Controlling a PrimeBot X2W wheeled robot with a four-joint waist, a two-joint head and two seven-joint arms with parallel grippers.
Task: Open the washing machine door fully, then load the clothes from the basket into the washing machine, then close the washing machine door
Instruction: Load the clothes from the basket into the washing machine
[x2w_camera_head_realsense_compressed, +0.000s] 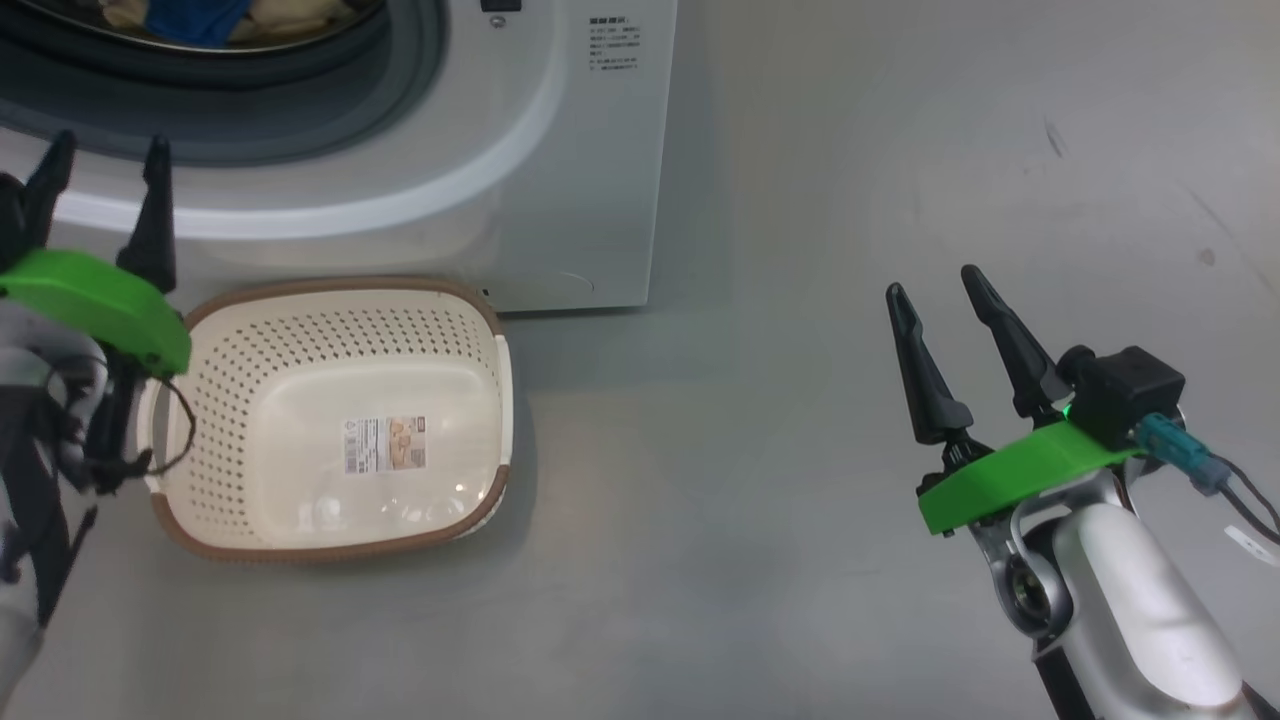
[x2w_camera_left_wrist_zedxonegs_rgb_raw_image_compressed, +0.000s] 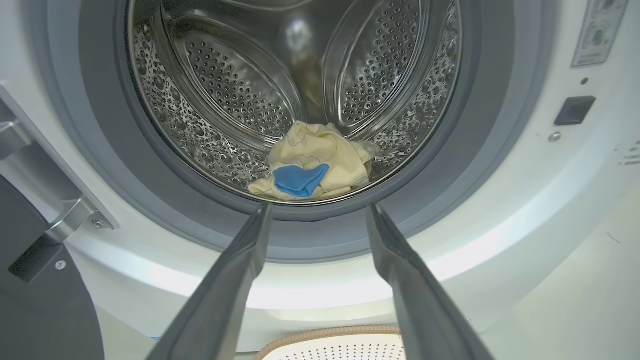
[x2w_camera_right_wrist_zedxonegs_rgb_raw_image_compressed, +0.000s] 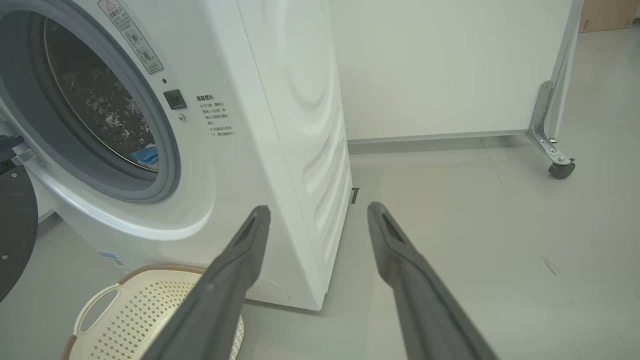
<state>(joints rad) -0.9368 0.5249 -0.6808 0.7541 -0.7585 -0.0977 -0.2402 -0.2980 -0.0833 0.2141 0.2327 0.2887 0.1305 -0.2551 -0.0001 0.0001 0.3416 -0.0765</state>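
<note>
The two fingers of my left gripper (x2w_camera_left_wrist_zedxonegs_rgb_raw_image_compressed: 320, 209) stand wide apart and hold nothing. They point at the lower edge of the round opening of the washing machine (x2w_camera_head_realsense_compressed: 560, 150), close to its grey rubber seal (x2w_camera_left_wrist_zedxonegs_rgb_raw_image_compressed: 150, 200) but without touching it. The clothes (x2w_camera_left_wrist_zedxonegs_rgb_raw_image_compressed: 312, 155) lie inside the steel drum (x2w_camera_left_wrist_zedxonegs_rgb_raw_image_compressed: 225, 90), at its bottom, just behind the seal. From my left wrist they are a little beyond my fingertips and in line with the gap between them. It is a cream-yellow bundle with one blue patch (x2w_camera_left_wrist_zedxonegs_rgb_raw_image_compressed: 300, 181) on the near side.

The washing machine door (x2w_camera_right_wrist_zedxonegs_rgb_raw_image_compressed: 12, 230) is swung open to the left of the opening.

The basket (x2w_camera_head_realsense_compressed: 340, 287) stands on the grey floor (x2w_camera_head_realsense_compressed: 800, 500) in front of the machine, just to the right of my left gripper and nearer to me. On its bottom I see a label sticker (x2w_camera_head_realsense_compressed: 385, 445).

The fingers of my right gripper (x2w_camera_head_realsense_compressed: 932, 282) are also spread wide and carry nothing. They are over the floor, well apart from the basket and to the right of the machine.
</note>
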